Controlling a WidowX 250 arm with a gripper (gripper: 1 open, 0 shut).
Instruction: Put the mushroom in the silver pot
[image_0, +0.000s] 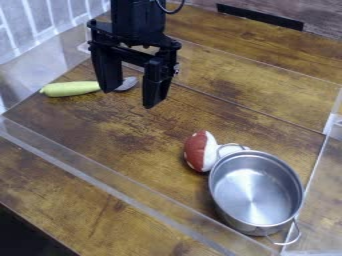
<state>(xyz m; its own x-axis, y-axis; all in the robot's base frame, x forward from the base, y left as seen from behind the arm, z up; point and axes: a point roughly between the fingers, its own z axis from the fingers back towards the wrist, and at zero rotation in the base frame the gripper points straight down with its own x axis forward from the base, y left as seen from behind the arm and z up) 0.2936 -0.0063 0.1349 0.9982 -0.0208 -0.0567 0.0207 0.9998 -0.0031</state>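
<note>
Your black two-fingered gripper (131, 78) hangs in the upper left of the frame, pointing down over the dark wooden tabletop (120, 135), its fingers spread wide and holding nothing. Just left of it lies a long yellow-green vegetable (71, 88), with a small grey object behind the fingers that you cannot make out clearly. The small toy mushroom with reddish-brown cap (201, 150) lies on its side at lower right, touching the rim of the round shiny steel pot (255, 194). No readable writing or labels appear anywhere.
</note>
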